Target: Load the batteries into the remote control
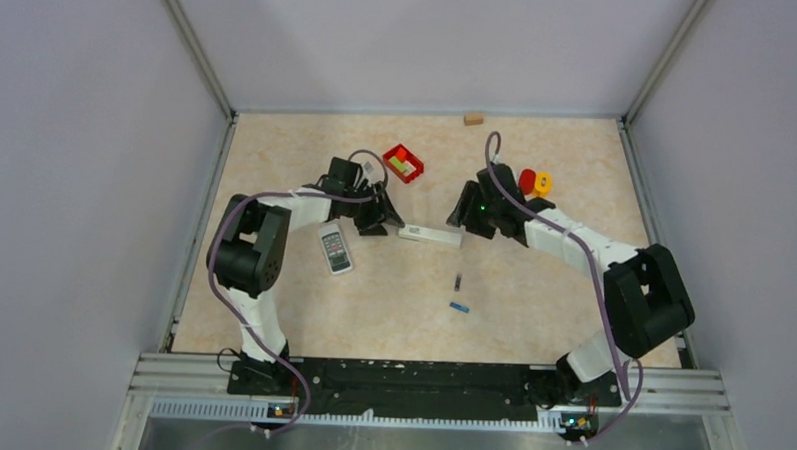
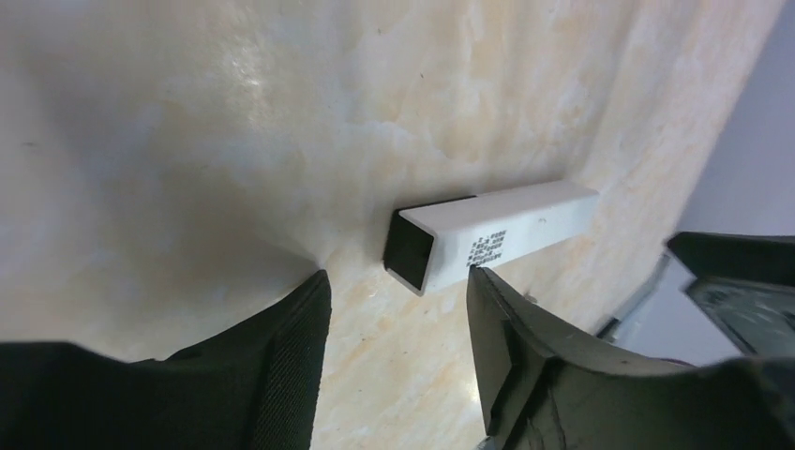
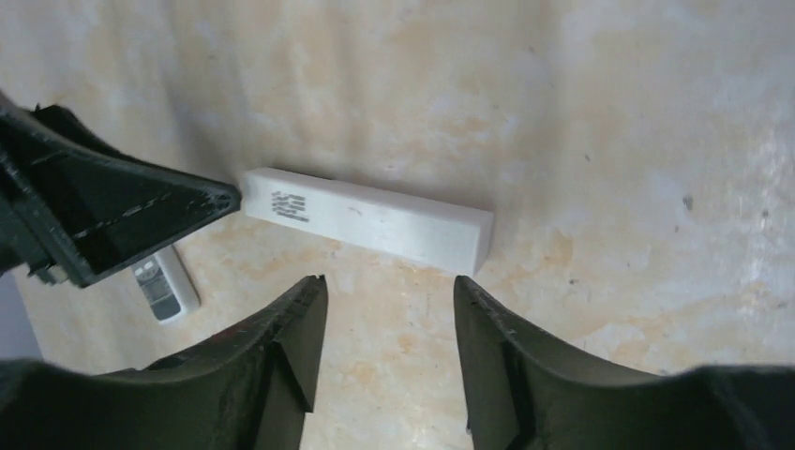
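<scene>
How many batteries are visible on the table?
2. In the top view, a dark battery lies below the white remote; a blue battery just below it. Others may be hidden.

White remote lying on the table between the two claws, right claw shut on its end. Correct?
No: the right claw is open, holding nothing. The white remote lies on the table beyond its fingertips, between it and the left claw. The right wrist view shows this.

Matt white plastic remote casing [image 3: 375, 223] lies on glossy, marbled tabletop [image 3: 609, 112].
</scene>
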{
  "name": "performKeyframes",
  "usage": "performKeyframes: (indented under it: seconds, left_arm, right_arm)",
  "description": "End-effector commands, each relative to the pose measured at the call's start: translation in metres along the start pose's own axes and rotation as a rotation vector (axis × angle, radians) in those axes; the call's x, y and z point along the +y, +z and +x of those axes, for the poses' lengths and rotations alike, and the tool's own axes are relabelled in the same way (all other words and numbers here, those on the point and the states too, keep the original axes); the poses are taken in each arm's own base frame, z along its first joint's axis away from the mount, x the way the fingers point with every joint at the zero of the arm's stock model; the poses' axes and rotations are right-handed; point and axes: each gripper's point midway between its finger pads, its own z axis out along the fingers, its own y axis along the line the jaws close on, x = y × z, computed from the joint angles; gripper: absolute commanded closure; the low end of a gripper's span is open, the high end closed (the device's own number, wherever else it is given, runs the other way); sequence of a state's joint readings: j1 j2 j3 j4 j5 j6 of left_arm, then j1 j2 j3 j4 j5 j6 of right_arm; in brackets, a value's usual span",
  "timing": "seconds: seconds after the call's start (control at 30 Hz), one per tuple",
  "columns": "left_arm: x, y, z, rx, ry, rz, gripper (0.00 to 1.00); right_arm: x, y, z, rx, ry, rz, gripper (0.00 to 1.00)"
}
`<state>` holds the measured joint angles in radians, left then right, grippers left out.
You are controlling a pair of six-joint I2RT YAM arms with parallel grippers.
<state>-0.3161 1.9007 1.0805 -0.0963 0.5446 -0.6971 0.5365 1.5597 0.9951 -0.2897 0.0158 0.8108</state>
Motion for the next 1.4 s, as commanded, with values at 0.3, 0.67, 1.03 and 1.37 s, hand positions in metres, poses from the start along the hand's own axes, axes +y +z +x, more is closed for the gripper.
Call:
performKeyframes:
  seconds: [0.3, 0.67, 1.03, 1.37]
  left_arm:
    - [-0.025, -0.094, -0.058, -0.301, 0.094, -0.146, 0.01]
    - [0.012, -0.148, -0.058, -0.476, 0.000, -0.321, 0.01]
    - [0.079, -0.163, -0.039, -0.534, -0.186, -0.531, 0.01]
    - [0.091, -0.157, -0.028, -0.489, -0.196, -0.562, 0.01]
  right_arm:
    - [0.080, -0.007, -0.005, 0.009, -0.816, -0.335, 0.07]
    - [0.073, 0.043, 0.008, 0.117, -1.154, -0.249, 0.05]
    - [0.055, 0.067, 0.017, 0.161, -1.258, -0.205, 0.15]
    - [0.047, 0.082, 0.017, 0.211, -1.246, -0.184, 0.55]
